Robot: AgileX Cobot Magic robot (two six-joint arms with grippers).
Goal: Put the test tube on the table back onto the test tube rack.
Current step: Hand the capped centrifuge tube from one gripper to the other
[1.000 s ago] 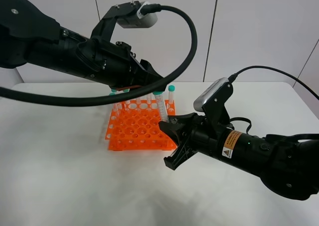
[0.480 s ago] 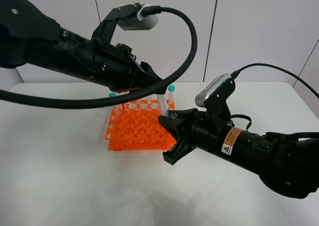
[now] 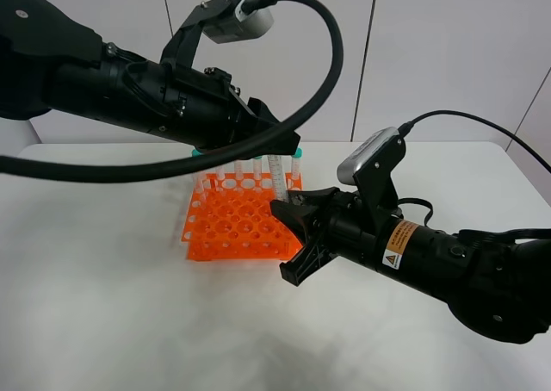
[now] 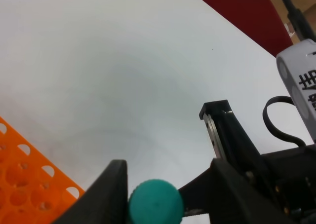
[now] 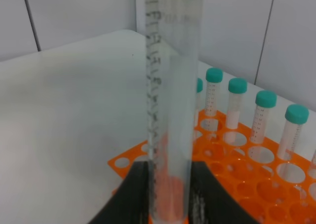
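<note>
Left of and in front of the bright orange gridded plastic rack the white matte worktop lies open — free passage there. A row of teal-capped clear tubes stands along the rack's far edge. At its right side my left tool above and my right tool below crowd one upright clear graduated tube — little room between them.

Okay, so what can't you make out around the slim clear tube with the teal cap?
Left wrist: the picture's edge cuts off the slim clear plastic test tube below its teal-green cap; the left gripper does not clamp it.
Exterior high: the left gripper hides the cap, the right gripper hides the tip.
Right wrist: the picture's edge crops the cap.
</note>
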